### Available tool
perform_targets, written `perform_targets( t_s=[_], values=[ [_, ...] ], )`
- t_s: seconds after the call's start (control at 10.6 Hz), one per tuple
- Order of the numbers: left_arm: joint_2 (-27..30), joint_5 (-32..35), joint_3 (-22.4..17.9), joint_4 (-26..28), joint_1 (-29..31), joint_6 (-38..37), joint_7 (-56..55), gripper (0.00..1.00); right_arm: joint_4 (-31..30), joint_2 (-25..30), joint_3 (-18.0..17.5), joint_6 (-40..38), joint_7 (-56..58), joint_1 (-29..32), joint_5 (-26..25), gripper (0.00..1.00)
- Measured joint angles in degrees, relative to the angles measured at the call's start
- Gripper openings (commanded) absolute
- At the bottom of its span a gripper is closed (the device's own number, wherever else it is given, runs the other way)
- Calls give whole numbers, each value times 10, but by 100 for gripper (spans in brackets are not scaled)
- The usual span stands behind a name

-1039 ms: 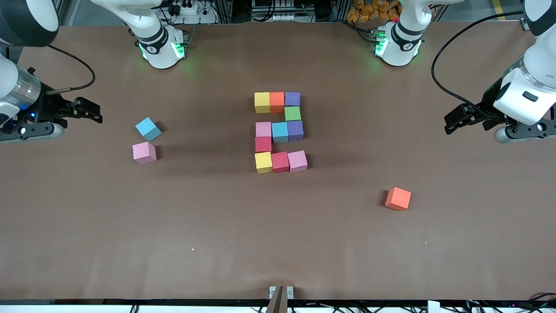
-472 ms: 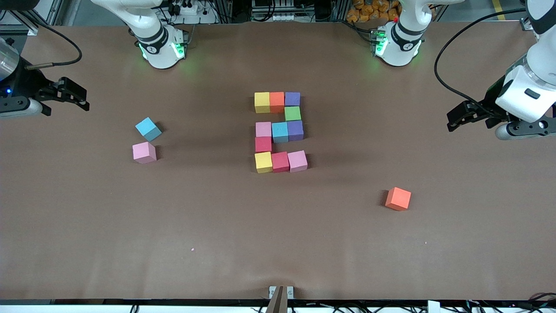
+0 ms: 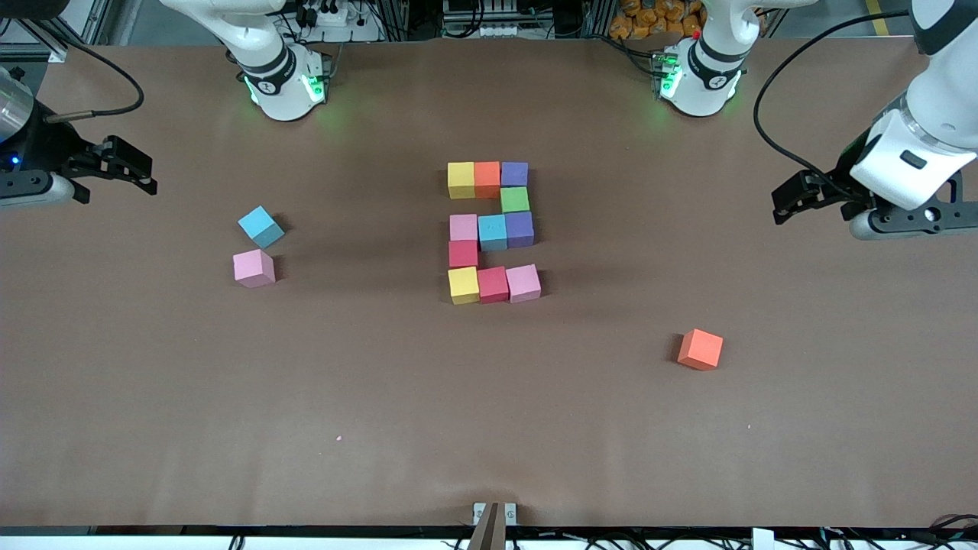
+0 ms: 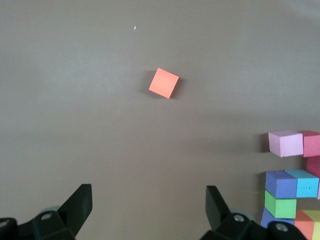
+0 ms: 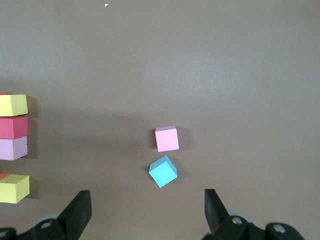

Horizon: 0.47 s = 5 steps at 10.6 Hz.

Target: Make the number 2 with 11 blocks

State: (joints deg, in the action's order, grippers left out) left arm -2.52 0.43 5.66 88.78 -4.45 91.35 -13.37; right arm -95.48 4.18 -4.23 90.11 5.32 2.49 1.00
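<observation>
The number 2 (image 3: 493,231) lay at mid-table, built of eleven blocks: a top row of yellow, orange, purple; one green link under the purple; a middle row of pink, light blue, purple; one red link under the pink; a bottom row of yellow, red, pink. By count and shape the figure looked finished — no gap showed, though the bottom row sat a little askew. Three cubes lay loose outside it: a light blue block (image 3: 260,226) and a pink block (image 3: 254,268) close together toward the right arm's end, and an orange block (image 3: 700,349) alone toward the left arm's end, nearer the front camera than the figure. The left gripper (image 3: 793,200) hung over bare table at its own end, jaws spread wide and empty; the digit lay well off inward from it, the orange cube apart and ahead of its open fingers in the left wrist view (image 4: 164,83). The right gripper (image 3: 131,169) hung over its own end, likewise wide open and holding nothing, the pink-and-blue pair just ahead of it (image 5: 166,138). Judgement: no further pick seemed called for — each arm was nearer its own spares than the digit, and both looked clear of the work.
</observation>
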Motion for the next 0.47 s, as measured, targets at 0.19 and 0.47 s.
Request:
perform_targets(
  t_s=[0.19, 0.47],
  values=[
    [7, 3, -1, 0, 2, -5, 0, 100, 0, 0, 0, -5, 0, 0, 0, 100],
    [25, 3, -6, -1, 4, -10, 0, 100, 0, -3, 0, -8, 0, 0, 0, 100]
  ],
)
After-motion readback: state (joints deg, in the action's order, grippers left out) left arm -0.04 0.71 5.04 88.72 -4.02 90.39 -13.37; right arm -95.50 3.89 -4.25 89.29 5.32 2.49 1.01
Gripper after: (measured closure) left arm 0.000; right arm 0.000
